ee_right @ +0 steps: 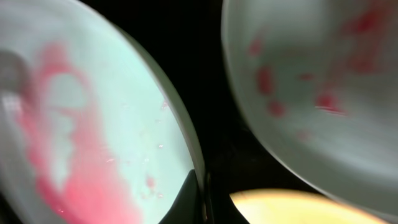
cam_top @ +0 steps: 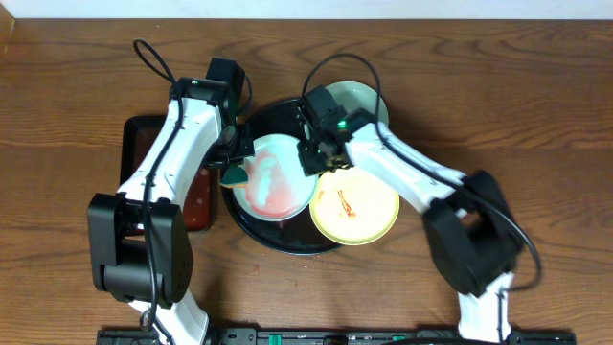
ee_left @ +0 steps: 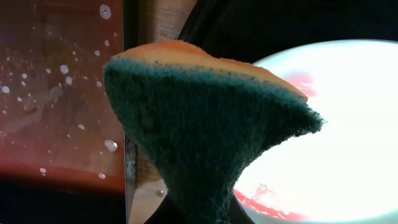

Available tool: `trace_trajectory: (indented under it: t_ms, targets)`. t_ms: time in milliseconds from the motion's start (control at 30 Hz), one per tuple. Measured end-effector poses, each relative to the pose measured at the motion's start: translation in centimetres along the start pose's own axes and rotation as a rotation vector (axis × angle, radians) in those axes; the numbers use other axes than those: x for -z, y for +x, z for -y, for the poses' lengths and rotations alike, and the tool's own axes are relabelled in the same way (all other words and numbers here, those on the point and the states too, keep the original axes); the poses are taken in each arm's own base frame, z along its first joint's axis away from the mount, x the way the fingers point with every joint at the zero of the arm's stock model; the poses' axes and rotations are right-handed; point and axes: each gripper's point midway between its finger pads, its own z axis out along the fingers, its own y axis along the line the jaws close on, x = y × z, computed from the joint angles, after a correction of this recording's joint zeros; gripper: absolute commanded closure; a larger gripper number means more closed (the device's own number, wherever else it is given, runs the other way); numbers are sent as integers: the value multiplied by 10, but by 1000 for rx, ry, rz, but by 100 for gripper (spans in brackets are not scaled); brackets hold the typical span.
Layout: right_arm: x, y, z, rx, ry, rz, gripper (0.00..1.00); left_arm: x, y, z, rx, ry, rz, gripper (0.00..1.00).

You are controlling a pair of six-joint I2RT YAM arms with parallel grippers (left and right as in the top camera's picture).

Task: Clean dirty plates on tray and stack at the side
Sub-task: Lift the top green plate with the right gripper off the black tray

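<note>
Mint plate (cam_top: 275,182), red-smeared, just right of left pincer (cam_top: 233,166) (clamped on sponge (ee_left: 205,143)). Right pincer (cam_top: 314,158) at opposite rim, shut.

You had nothing to read here; no lettering, label, brand or number showed on the plates (cam_top: 278,174), the tray (cam_top: 287,247), the sponge (ee_left: 205,124) or the tabletop (cam_top: 77,86).
</note>
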Motion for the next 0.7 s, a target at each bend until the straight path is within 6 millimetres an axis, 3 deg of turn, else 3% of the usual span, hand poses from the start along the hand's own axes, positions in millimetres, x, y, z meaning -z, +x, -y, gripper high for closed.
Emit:
trace_trajectory:
  t_ms: [167, 433, 700]
  targets:
    - [54, -16, 16, 10, 116, 120, 99, 0, 0, 0, -7, 1, 2, 93]
    - [70, -19, 43, 21, 309, 169, 99, 0, -2, 1, -7, 3, 8, 93]
    - [116, -29, 29, 115, 534, 353, 99, 0, -4, 2, -7, 6, 17, 92]
